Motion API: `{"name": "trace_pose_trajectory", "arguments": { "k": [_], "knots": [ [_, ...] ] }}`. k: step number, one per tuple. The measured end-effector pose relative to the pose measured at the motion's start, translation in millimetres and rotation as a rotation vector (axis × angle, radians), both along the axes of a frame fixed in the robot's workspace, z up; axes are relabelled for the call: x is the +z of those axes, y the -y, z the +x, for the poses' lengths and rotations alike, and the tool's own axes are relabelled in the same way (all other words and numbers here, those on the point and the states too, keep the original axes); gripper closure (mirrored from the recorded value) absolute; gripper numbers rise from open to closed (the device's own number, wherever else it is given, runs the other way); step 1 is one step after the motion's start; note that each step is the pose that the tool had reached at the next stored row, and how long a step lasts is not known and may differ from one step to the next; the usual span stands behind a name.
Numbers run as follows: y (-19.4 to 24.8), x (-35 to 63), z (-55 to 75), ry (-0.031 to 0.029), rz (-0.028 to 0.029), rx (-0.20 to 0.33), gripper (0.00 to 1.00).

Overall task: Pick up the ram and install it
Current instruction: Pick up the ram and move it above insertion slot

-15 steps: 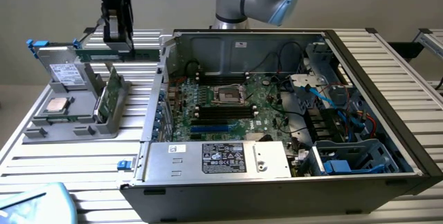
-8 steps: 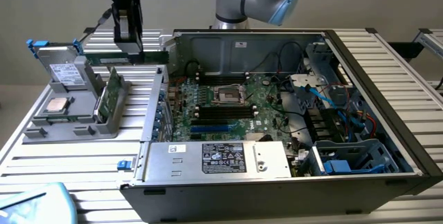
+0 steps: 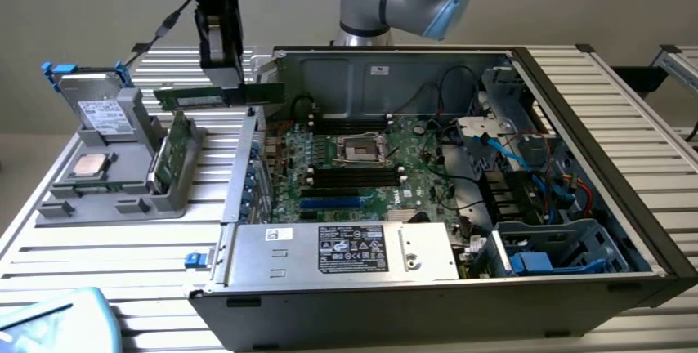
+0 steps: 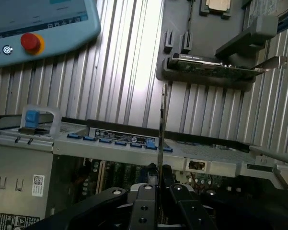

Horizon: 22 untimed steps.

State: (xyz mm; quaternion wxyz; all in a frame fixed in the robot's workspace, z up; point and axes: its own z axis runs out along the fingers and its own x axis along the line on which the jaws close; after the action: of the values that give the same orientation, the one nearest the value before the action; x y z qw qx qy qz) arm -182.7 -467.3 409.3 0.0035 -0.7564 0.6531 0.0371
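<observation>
Claw [image 3: 227, 82] pinches ram [image 3: 208, 96] mid-air above case [image 3: 245, 157] wall, exterior view's left, near parts tray [image 3: 65, 206]; best carried level, firm, lined up with black motherboard slots [image 3: 351, 175].

The ram [image 3: 208, 97], a long, thin green board with a pale sticker on its face, hangs in the air, pinched by its upper edge in the gripper [image 3: 224, 82]. In the exterior view its length runs nine to three o'clock, at ten o'clock from the open computer case [image 3: 360, 83]
</observation>
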Motion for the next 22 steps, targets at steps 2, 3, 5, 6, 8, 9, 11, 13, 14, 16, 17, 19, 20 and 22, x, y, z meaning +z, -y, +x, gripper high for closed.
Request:
{"name": "trace_pose_trajectory", "arguments": {
  "k": [2,3,5,6,8,9,11,13,14,16,17,19,20,22],
  "knots": [
    [0.1,0.0,7.8,0.0015,0.0000,0.000,0.85],
    [0.2,0.0,11.7,0.0018,0.0001,0.000,0.85],
    [0.5,0.1,20.2,0.0019,0.0001,0.000,0.85],
    [0.7,0.2,24.7,0.0019,0.0000,0.000,0.85],
    [0.9,0.3,33.5,0.0019,0.0001,0.000,0.85],
    [1.1,0.4,37.7,0.0019,0.0001,0.000,0.85],
    [1.2,0.7,46.5,0.0021,0.0000,0.000,0.85],
    [1.3,0.9,55.0,0.0031,0.0000,0.000,0.85],
    [1.2,0.9,58.7,0.0040,0.0001,0.000,0.85],
    [1.3,0.9,64.8,0.0069,0.0002,0.000,0.85],
    [1.3,1.0,67.3,0.0084,0.0001,0.000,0.85],
    [1.3,1.0,71.3,0.0115,0.0001,0.000,0.85],
    [1.3,1.1,72.7,0.0130,0.0003,-0.001,0.85],
    [1.3,0.9,74.5,0.0165,0.0025,-0.005,0.85]
  ]
}}
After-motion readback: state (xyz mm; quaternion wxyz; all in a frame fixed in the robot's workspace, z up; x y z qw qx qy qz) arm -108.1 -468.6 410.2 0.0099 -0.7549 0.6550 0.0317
